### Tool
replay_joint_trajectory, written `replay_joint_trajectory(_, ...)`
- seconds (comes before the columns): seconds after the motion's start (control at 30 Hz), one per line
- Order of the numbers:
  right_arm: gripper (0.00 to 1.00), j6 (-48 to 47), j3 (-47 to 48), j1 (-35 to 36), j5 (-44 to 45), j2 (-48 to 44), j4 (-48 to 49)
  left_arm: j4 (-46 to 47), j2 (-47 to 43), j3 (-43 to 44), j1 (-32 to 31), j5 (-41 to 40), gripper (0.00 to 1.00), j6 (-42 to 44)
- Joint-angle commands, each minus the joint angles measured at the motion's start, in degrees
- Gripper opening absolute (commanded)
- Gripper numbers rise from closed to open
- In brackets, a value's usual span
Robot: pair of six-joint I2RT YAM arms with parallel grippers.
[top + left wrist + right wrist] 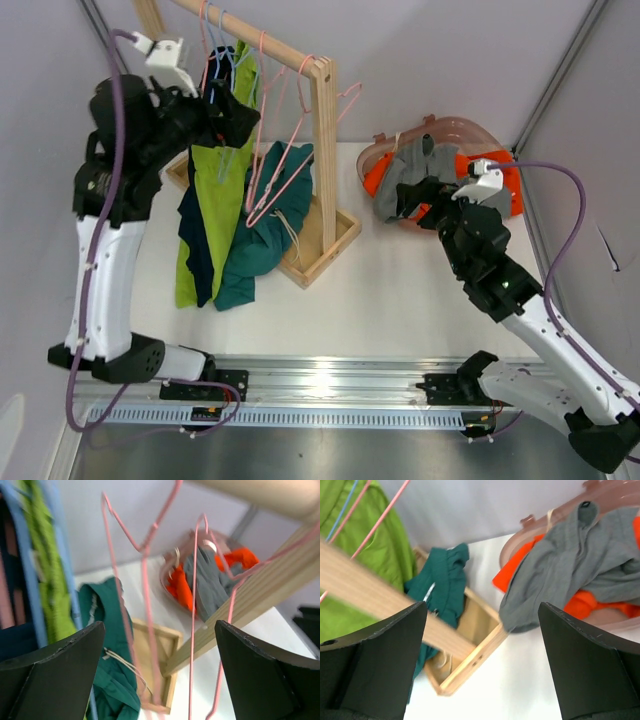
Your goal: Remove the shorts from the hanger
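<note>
Lime green shorts [215, 195] and dark navy shorts hang from the wooden rack [322, 150], and teal shorts lie across its base. Grey shorts [418, 170] and orange shorts [500, 178] lie in the pink basket [470, 128]. My left gripper [235, 115] is open and empty, high up by the rail beside the lime green pair; its view shows empty pink hangers [145, 580] and the teal shorts [107, 630] between the fingers. My right gripper [415, 205] is open and empty just in front of the basket; its view shows the grey shorts [570, 575].
The rack's wooden base frame [325, 245] stands on the white table between the arms. Two empty pink hangers [290, 160] dangle from the rail's right end. A blue hanger [27, 575] holds the lime green shorts. Grey walls close in at the back and sides.
</note>
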Motion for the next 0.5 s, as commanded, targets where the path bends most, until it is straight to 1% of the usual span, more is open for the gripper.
replay_joint_trajectory(0.0,0.99,1.8,-2.2,4.1,6.7,-2.1,-3.1,3.7,-3.9,0.6,0.3,-8.1,0.97,-0.2)
replay_joint_trajectory(0.13,1.0,3.2,-3.4,7.7,9.2,-3.1,-4.9,1.8,-2.9,3.2,0.7,-9.5,0.97,0.6)
replay_joint_trajectory(0.23,0.99,3.7,-4.3,10.2,10.5,-3.1,-5.5,1.3,-2.2,3.4,1.4,-11.0,0.95,1.2)
replay_joint_trajectory(0.33,0.99,4.1,-4.9,12.2,11.6,-3.0,-5.8,1.5,-1.2,3.3,2.4,-11.6,0.91,1.0)
replay_joint_trajectory(0.47,1.0,4.9,-5.8,14.2,12.7,-3.1,-6.4,2.0,0.5,3.0,2.8,-11.5,0.81,0.9)
